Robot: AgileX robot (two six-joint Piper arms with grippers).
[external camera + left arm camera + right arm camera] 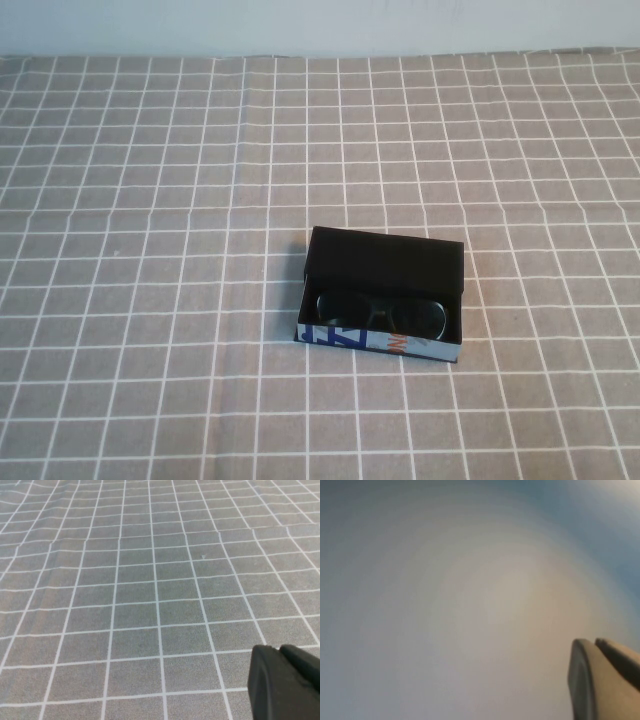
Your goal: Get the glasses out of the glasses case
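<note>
The glasses case (pixel 385 262) is a small black box lying open on the checked cloth, a little right of the table's middle, with its flap lid folded back and its white printed front side (pixel 375 343) toward me. The black glasses (pixel 382 312) lie inside it, lenses showing. Neither arm shows in the high view. My left gripper (pixel 278 652) hangs over bare cloth with its fingers together and nothing in them. My right gripper (pixel 594 644) faces a blank pale surface, fingers together and empty. The case is in neither wrist view.
A grey cloth with a white grid (pixel 150 300) covers the whole table and has shallow creases. A pale wall (pixel 320 25) runs along the far edge.
</note>
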